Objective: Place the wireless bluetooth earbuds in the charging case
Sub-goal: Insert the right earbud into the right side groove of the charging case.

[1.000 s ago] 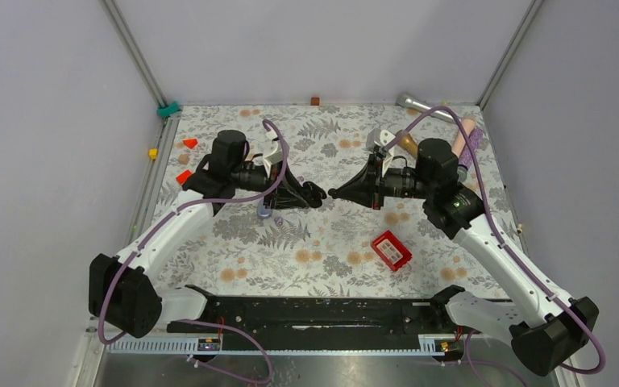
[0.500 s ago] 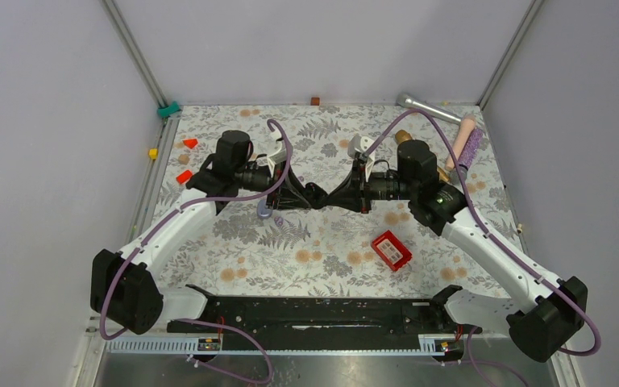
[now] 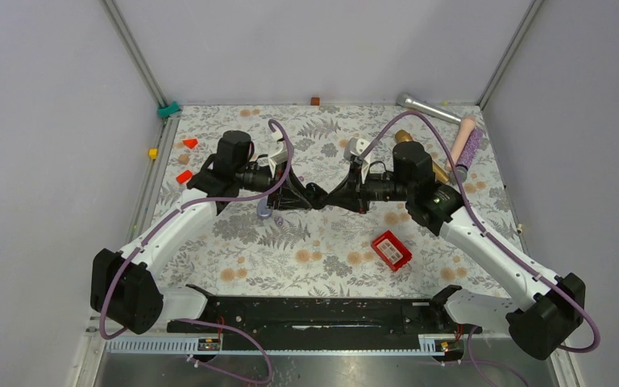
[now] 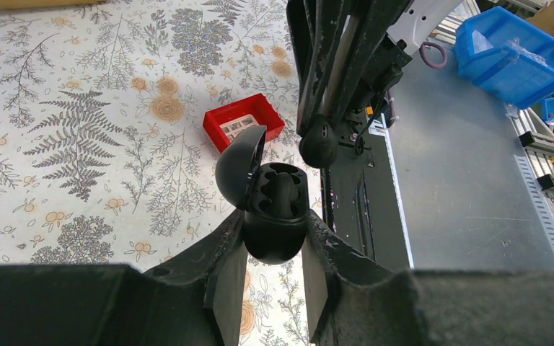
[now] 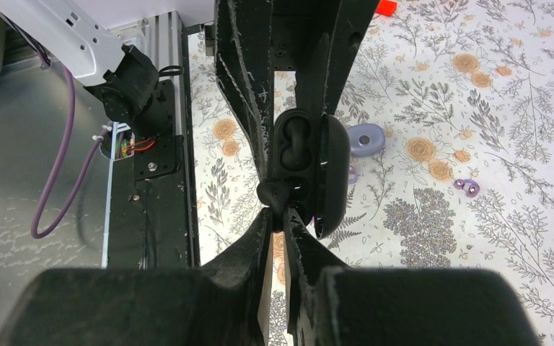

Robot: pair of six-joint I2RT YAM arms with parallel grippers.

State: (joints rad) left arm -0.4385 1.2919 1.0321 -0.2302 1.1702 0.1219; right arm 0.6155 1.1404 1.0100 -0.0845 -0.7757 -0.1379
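Meets tip to tip in mid-air above the floral worktop (image 3: 290,250). Grips the black charging case (image 4: 270,216) in the left end effector (image 4: 275,249), fingers clamped on both its sides, lid (image 4: 239,169) swung open, mouth turned toward the right arm. Pinches a glossy black earbud (image 5: 275,193) at the very tips of the right end effector (image 5: 278,216), nearly closed on it, just at the case's rim beside the nearer well. Seems to call for a short straight push along the right arm's axis. Leaves the purple earbuds (image 5: 468,187) lying on the worktop, well apart.
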